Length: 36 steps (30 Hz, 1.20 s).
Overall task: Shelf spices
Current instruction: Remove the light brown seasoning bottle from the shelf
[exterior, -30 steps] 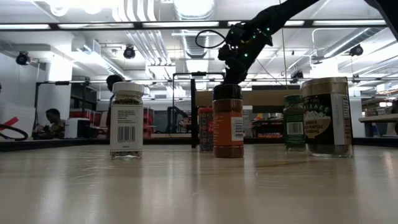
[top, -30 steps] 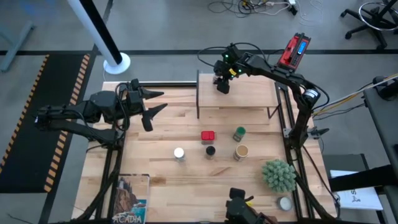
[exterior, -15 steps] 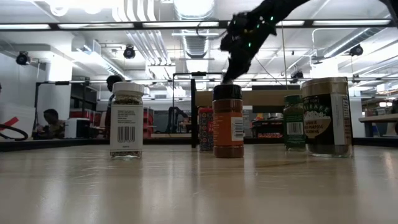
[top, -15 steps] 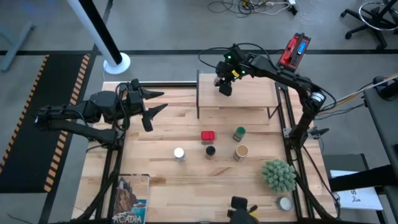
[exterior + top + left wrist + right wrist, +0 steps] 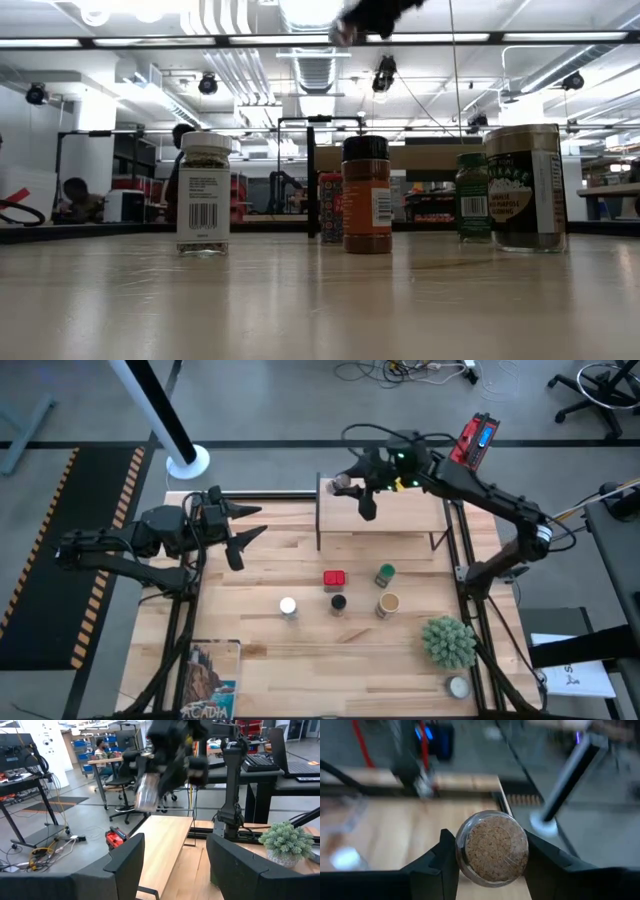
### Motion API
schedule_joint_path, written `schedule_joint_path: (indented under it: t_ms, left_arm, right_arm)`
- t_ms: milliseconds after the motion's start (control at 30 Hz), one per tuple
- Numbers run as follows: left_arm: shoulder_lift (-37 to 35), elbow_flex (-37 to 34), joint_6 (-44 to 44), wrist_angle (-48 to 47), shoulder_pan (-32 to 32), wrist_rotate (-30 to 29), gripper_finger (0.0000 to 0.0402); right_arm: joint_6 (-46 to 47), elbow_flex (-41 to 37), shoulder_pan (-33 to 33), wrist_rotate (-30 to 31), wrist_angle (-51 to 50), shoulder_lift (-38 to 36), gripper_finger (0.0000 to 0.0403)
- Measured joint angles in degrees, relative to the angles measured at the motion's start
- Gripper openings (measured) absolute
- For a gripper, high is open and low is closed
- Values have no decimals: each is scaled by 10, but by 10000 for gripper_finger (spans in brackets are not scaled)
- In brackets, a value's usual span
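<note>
1. My right gripper (image 5: pixel 345 484) is clamped on a small clear glass jar (image 5: pixel 491 848) of tan-brown spice, its round base filling the space between the jaws; it hangs over the left end of the light-wood shelf with thin dark side panels (image 5: pixel 400 512), tilted sideways.
2. To do this well I would bring the jar upright before lowering, set it flat on the shelf board clear of the dark side panel (image 5: pixel 319 512), and let go only once it rests.
3. My left gripper (image 5: pixel 243 526) waits well to the left of those jaws, spread wide and holding nothing.
4. In front of the shelf on the bench (image 5: pixel 260 640) stand the red square tin (image 5: pixel 334 577), green-lidded jar (image 5: pixel 385 573), black-lidded jar (image 5: pixel 338 602), tan cylinder (image 5: pixel 388 603) and white-lidded jar (image 5: pixel 288 606); none blocks the descent.
5. The spiky green plant (image 5: pixel 448 641) sits well apart.
</note>
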Motion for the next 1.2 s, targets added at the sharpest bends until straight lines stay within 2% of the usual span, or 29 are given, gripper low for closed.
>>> schedule_joint_path:
  t_ms: [200,367,867,1033,1200]
  left_arm:
    - [-1,0,0,0,0,0,204]
    - [-1,0,3,1,0,0,204]
    - [-29,-1,4,-14,-1,0,204]
    - [-30,-2,3,-17,-1,0,204]
    - [-29,-2,3,-17,-1,0,204]
  right_arm:
    - [10,0,46,-2,82,-11,153]
    - [11,0,85,-6,156,10,153]
    - [54,0,146,-15,273,180,153]
    - [81,2,147,-13,275,232,153]
    - [98,53,151,-5,210,281,153]
